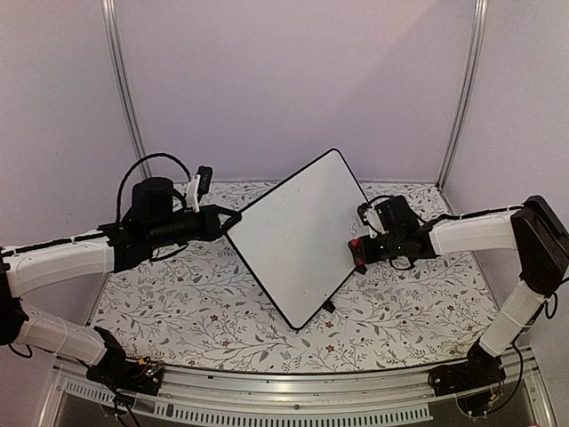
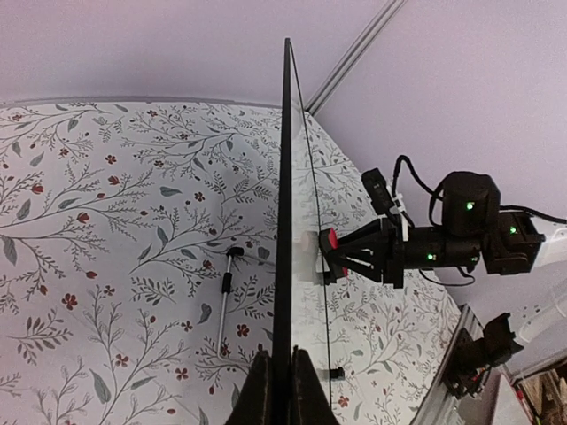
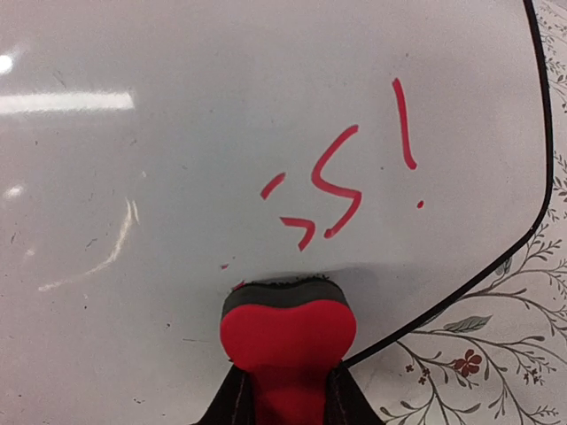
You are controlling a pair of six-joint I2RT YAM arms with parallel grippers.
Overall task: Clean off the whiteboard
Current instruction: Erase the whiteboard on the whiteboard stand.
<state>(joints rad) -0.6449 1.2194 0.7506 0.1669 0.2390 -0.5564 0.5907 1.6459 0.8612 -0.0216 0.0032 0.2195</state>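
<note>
The whiteboard (image 1: 298, 236) stands on the table on edge, turned like a diamond. My left gripper (image 1: 229, 221) is shut on its left corner. In the left wrist view the board (image 2: 283, 195) runs edge-on between that gripper's (image 2: 282, 367) closed jaws. My right gripper (image 1: 358, 252) is shut on a red eraser (image 1: 356, 249) with a black felt face, pressed against the board's front near its right edge. In the right wrist view the eraser (image 3: 285, 329) touches the board (image 3: 195, 106) just below leftover red handwriting (image 3: 341, 181), with my right gripper (image 3: 285, 390) behind it.
A floral tablecloth (image 1: 178, 307) covers the table. A thin white and black support leg stands on it behind the board. Lilac walls and metal posts (image 1: 124, 89) close in the back and sides. A metal rail (image 1: 293, 387) runs along the near edge.
</note>
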